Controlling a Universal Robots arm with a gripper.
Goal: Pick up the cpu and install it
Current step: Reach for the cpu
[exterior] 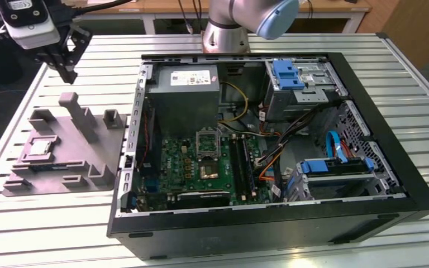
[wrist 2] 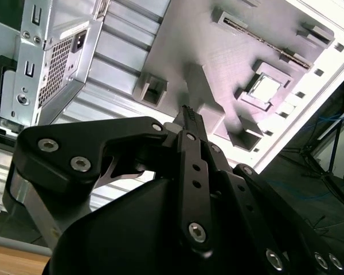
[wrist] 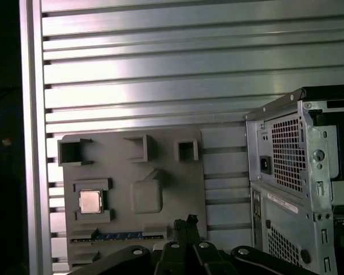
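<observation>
The cpu (exterior: 37, 147) is a small silvery square lying flat in a recess of the grey fixture plate (exterior: 80, 167) on the exterior view's left. Both wrist views look down on the cpu (wrist 2: 266, 87) (wrist: 90, 201) in that recess. My gripper (exterior: 66, 71) hangs well above the table, over the plate and apart from the cpu. Its black fingers (wrist 2: 189, 117) (wrist: 186, 224) are shut together with nothing between them. Inside the open computer case (exterior: 393, 184), the black-framed socket (exterior: 208, 169) sits on the green motherboard.
The fixture plate carries several raised grey blocks and posts (exterior: 76, 111). The case holds a grey power supply (exterior: 188, 84), blue drive brackets (exterior: 287, 74), and loose cables (exterior: 274, 151). The case's perforated rear wall (wrist: 289, 149) stands close beside the plate. The arm's base (exterior: 225, 36) is behind the case.
</observation>
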